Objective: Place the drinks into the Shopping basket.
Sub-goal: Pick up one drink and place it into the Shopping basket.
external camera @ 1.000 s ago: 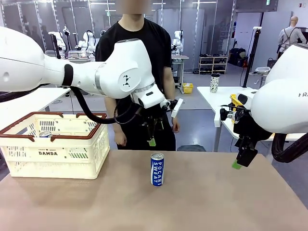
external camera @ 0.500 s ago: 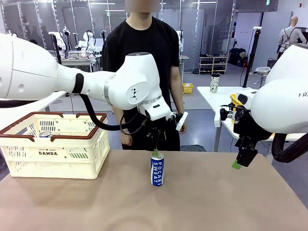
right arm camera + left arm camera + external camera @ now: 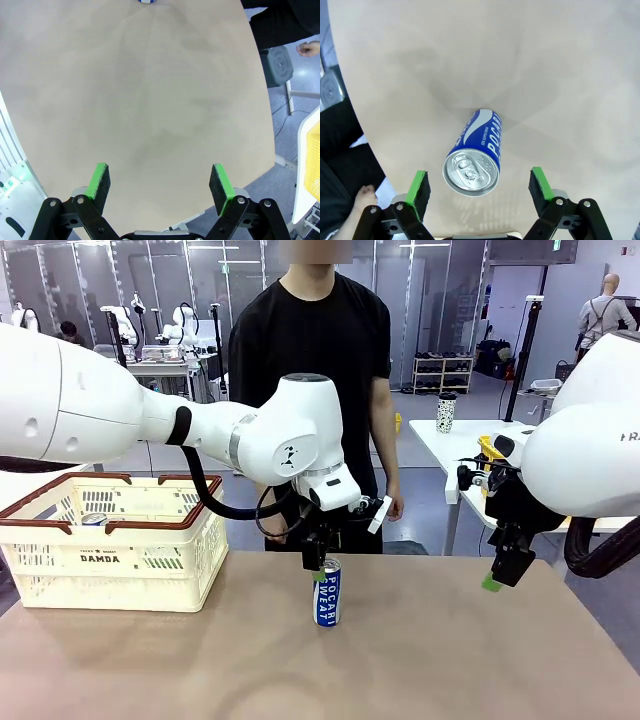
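The left gripper, jaws spread wide, hangs directly above a blue-and-white Pocari Sweat can standing mid-table, right of the cream Shopping basket. To grip well, it should lower until both pads flank the can's body, then close squarely. The can stands upright, long axis vertical, silver top up. The right gripper idles spread apart.

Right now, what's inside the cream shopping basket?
Through the rim of the shopping basket, one silver can top shows near the left side. The lattice walls hide the rest of that can and the basket floor, so I cannot tell whether more drinks lie inside.
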`<move>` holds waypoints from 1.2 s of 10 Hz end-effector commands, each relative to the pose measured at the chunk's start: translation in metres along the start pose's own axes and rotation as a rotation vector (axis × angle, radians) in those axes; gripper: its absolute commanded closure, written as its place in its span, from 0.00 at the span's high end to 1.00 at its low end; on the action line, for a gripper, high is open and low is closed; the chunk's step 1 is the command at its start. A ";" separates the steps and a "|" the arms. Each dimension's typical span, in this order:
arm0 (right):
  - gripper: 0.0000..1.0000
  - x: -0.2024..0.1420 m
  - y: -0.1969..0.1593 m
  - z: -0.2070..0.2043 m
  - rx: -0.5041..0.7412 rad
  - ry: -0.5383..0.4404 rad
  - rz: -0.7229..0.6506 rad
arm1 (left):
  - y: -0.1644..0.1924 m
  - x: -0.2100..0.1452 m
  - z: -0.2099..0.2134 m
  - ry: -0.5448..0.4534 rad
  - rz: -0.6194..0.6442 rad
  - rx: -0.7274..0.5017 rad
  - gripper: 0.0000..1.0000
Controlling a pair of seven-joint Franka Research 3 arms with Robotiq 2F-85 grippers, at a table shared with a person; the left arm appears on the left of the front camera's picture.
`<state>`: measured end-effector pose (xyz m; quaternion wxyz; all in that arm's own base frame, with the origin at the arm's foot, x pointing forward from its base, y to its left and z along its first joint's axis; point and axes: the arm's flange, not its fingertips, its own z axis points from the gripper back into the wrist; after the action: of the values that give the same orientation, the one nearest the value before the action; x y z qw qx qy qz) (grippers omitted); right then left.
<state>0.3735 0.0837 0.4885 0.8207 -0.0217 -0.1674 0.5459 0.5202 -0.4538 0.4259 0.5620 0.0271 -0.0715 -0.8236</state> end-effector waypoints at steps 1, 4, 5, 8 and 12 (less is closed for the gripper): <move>1.00 -0.001 0.000 0.000 -0.003 0.008 -0.003 | 0.006 0.004 -0.003 0.036 0.031 -0.017 1.00; 1.00 -0.001 0.000 0.000 -0.003 0.008 -0.003 | 0.008 0.000 -0.019 0.032 0.065 -0.031 1.00; 1.00 -0.001 0.000 0.000 -0.003 0.008 -0.003 | 0.008 0.000 -0.024 0.028 0.074 -0.042 1.00; 1.00 -0.001 0.000 0.000 -0.003 0.008 -0.003 | 0.009 0.000 -0.038 0.016 0.091 -0.055 1.00; 1.00 -0.001 0.000 0.000 -0.003 0.008 -0.003 | 0.014 -0.005 -0.057 -0.006 0.127 -0.058 1.00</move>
<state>0.3735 0.0837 0.4885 0.8207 -0.0217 -0.1674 0.5459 0.5373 -0.4555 0.3717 0.6040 0.0075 -0.0400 -0.7960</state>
